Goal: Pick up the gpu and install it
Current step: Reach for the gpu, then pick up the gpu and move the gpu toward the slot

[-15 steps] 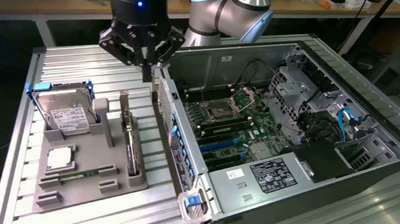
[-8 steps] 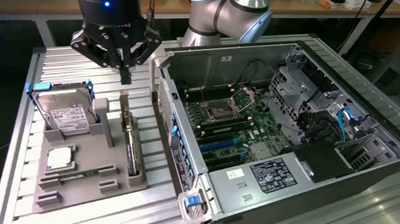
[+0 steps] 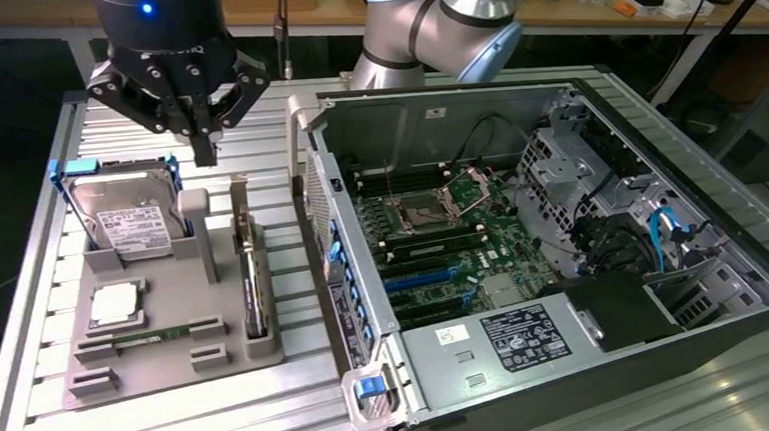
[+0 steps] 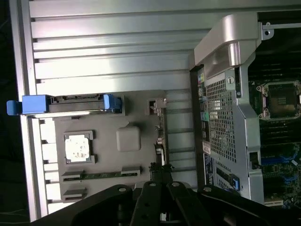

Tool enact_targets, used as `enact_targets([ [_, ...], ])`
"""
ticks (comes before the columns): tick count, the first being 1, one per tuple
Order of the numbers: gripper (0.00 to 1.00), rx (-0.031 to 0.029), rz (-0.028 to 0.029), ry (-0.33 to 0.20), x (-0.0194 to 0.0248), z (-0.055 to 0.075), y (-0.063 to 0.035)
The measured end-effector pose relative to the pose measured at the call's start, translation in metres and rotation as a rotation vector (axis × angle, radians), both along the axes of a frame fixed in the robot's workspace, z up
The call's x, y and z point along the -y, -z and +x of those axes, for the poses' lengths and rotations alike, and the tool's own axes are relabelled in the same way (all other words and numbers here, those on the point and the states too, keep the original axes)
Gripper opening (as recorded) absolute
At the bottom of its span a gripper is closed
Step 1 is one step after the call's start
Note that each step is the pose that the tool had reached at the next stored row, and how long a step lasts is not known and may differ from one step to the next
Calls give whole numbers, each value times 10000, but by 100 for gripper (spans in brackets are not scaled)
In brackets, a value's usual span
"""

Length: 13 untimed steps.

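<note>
Hand: the black hand (image 3: 204,146) on the silver-and-blue arm hangs over the far end of the parts tray with its fingers clenched together on nothing and its tips pointing down.
Gpu: the thin flat dark-and-tan expansion card (image 3: 251,284) stands on its long edge in a slot along the tray's side nearest the computer. It sits nearer than the hand and lower, and the two are apart.
Tray: the grey moulded holder (image 3: 153,368) lies on the ribbed aluminium bench (image 3: 170,429), at the exterior view's left of the computer.
Other parts: a silver white-labelled hard drive with blue handles (image 3: 124,219), a square silver processor chip (image 3: 116,302) and a narrow green memory stick (image 3: 152,337) sit in their own pockets.
Computer: the open grey metal tower case (image 3: 445,102) lies on its side with the green motherboard (image 3: 473,235) exposed. The blue expansion slots (image 3: 422,276) look unfilled.
Done: nothing of the task, by my reading; the hand is only placed above the tray.
Left: both the pick-up and the installation.
</note>
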<state>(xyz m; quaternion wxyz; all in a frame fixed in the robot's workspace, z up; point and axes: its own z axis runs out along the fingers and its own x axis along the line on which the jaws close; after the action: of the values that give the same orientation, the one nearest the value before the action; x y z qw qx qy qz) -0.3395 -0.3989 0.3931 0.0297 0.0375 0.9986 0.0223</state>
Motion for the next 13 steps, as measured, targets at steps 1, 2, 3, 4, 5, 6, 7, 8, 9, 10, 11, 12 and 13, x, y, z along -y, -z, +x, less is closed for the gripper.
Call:
enact_targets([
  [1,11,-1,-1,0,0,-24,-1],
  [2,11,0,0,0,0,-35,0],
  [3,11,1,0,-1,0,-37,0],
  [4,11,1,0,-2,0,-37,0],
  [5,11,1,0,-1,0,-38,0],
  [6,11,1,0,-1,0,-38,0],
  [7,11,1,0,-1,0,-38,0],
  [8,11,1,0,-1,0,-38,0],
  [9,11,0,0,-1,0,-38,0],
  [10,11,0,0,-1,0,-38,0],
  [11,11,1,0,-1,0,-38,0],
  [12,11,0,0,-1,0,-38,0],
  [13,11,1,0,-1,0,-38,0],
])
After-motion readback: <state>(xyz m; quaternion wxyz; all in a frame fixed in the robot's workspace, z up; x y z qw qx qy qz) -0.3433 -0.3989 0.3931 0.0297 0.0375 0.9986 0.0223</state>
